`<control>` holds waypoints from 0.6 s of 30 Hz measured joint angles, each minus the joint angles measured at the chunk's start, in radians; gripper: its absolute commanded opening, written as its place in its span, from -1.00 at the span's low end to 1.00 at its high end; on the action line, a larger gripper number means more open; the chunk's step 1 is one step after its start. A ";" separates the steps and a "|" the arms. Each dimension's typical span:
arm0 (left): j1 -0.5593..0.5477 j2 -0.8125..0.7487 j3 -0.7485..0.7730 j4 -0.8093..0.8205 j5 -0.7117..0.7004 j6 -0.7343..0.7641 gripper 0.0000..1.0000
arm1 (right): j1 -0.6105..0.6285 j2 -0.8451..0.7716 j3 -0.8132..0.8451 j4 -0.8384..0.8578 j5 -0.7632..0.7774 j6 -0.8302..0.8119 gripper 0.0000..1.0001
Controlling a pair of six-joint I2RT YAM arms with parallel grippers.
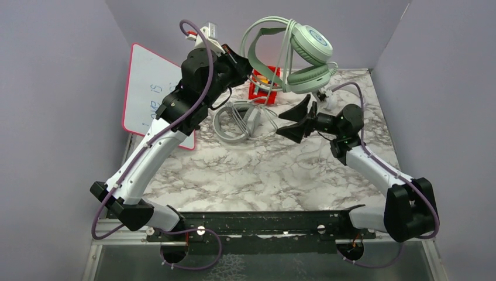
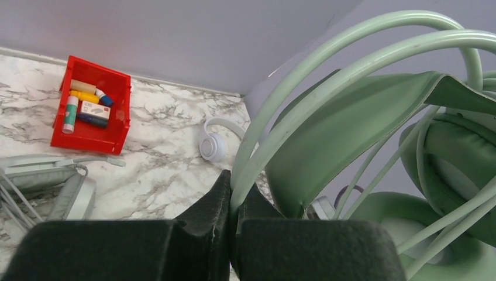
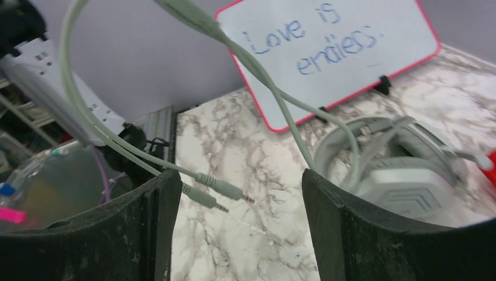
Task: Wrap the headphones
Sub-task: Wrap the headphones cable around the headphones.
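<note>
Mint-green headset (image 1: pixel 307 76) hangs crosswise (cups (image 1: pixel 312 42) rightward); left jaws grip it.

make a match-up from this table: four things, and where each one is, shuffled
1 green headphones
2 grey headphones
3 small white headphones
4 whiteboard

a propped up by the left wall
b on the table, right of the red bin
c held up by the left gripper
d on the table, in front of the red bin

Pairs: 1-c, 2-d, 3-b, 4-a
</note>
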 measured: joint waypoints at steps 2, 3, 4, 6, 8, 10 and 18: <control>0.000 -0.001 0.000 0.000 0.009 -0.003 -1.00 | 0.045 0.019 0.000 0.089 -0.015 0.045 0.58; 0.000 -0.001 0.000 0.000 0.013 -0.005 -1.00 | 0.064 0.021 0.000 0.120 -0.019 0.060 0.57; 0.000 -0.001 0.000 0.000 0.016 -0.006 -1.00 | 0.082 0.023 0.000 0.148 -0.020 0.074 0.56; 0.000 -0.001 0.000 0.000 0.024 -0.008 -1.00 | 0.117 0.030 0.004 0.209 -0.030 0.105 0.52; 0.000 -0.001 0.000 0.000 0.025 -0.010 -1.00 | 0.137 0.047 0.008 0.274 -0.040 0.143 0.46; 0.000 -0.001 0.000 0.000 0.026 -0.010 -1.00 | 0.144 0.067 0.009 0.330 -0.048 0.187 0.46; 0.000 -0.001 0.000 0.001 0.026 -0.010 -1.00 | 0.145 -0.032 -0.018 0.248 -0.006 0.193 0.56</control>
